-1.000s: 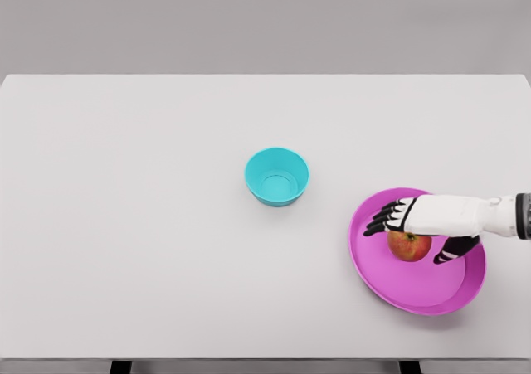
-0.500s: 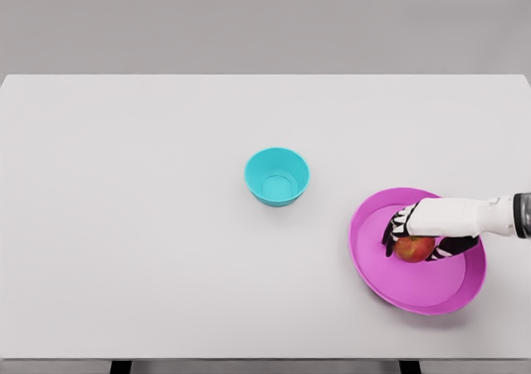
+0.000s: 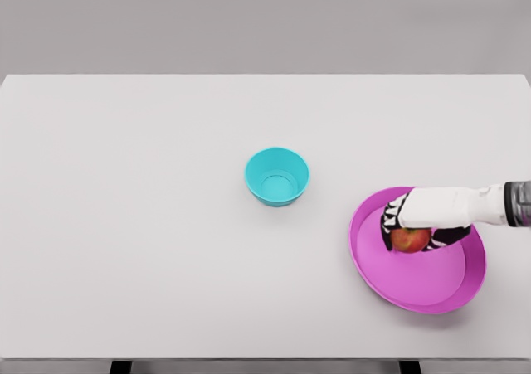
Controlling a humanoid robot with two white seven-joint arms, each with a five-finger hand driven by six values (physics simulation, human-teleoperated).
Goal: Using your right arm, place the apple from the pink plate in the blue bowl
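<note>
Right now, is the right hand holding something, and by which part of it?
The right hand grips the apple from above, fingers curled round its upper sides, over the pink plate. Whether it is lifted cannot be told.

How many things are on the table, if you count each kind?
Apple: 1, red, gripped by the right hand
Plate: 1, pink, under the apple
Bowl: 1, blue, with nothing in it
Total: 3 things on the white table
</note>
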